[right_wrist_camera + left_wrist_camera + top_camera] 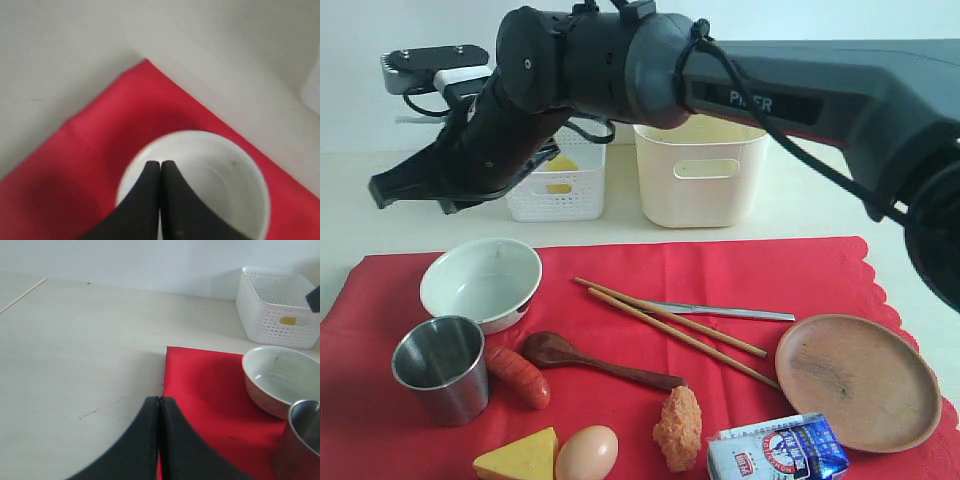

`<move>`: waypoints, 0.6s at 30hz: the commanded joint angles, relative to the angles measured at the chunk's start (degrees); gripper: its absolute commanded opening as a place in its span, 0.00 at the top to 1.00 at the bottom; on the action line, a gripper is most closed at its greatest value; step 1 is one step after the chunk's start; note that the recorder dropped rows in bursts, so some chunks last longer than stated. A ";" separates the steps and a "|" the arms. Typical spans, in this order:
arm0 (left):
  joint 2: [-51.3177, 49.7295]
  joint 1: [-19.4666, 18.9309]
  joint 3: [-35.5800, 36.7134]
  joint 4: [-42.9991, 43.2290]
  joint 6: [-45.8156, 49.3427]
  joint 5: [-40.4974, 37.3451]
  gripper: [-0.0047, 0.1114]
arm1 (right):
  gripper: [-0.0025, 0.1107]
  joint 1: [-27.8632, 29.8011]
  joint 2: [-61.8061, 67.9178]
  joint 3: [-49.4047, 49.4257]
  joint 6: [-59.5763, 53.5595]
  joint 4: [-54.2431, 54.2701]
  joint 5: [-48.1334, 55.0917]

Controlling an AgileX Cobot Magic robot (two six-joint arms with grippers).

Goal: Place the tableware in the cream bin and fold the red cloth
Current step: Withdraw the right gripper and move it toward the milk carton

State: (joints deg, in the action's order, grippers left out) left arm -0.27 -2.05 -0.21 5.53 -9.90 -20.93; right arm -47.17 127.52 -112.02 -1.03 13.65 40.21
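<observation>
Operator: Items along the near edge of the desk?

Technician: Cheese wedge, egg, crumbed fried piece and milk carton, in a row from the left corner toward the right. All lie on the red cloth, which is spread flat and unfolded, with its scalloped edge toward the right edge of the desk.

Operator: Next row back?

Technician: Steel cup, upright, toward the left edge, with the sausage touching it. Wooden spoon lies just beside the sausage. Brown plate sits toward the right edge.

Operator: Middle of the cloth?

Technician: Two chopsticks lie side by side at a slant. The knife lies just beyond them, one end touching them. White bowl stands upright behind the cup, near the cloth's far left corner.

Operator: Gripper status?

Technician: Right gripper: arm reaches across from the right edge; the tips hang over the bowl; jaws pressed together, nothing between them. Left gripper: seen in its wrist view only, over the cloth's left hem; jaws pressed together, nothing held.

Operator: Far edge?

Technician: White basket, with a yellow item inside, and the cream bin just beside it, toward the right. Both stand on bare desk beyond the cloth.
</observation>
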 commanded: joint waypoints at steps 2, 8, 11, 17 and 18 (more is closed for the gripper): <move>0.27 -0.13 0.21 -0.07 0.02 0.58 0.95 | 0.98 -0.10 -2.25 -0.40 6.14 -12.23 7.28; 0.27 -0.13 0.21 -0.07 0.02 0.58 0.95 | 0.98 -0.10 -3.37 -0.32 6.14 -14.33 12.05; 0.27 -0.13 0.21 -0.07 0.02 0.58 0.95 | 0.98 -0.10 -3.91 -0.32 6.14 -14.44 12.86; 0.27 -0.13 0.21 -0.07 0.02 0.58 0.95 | 0.98 -0.10 -5.19 -0.32 6.25 -15.81 15.21; 0.27 -0.13 0.21 -0.07 0.02 0.58 0.95 | 0.98 -0.10 -5.33 -0.32 6.25 -16.12 15.71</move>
State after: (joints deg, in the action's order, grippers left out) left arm -0.27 -2.05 -0.21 5.53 -9.90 -20.93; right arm -47.17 123.39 -112.02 5.03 -1.13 54.55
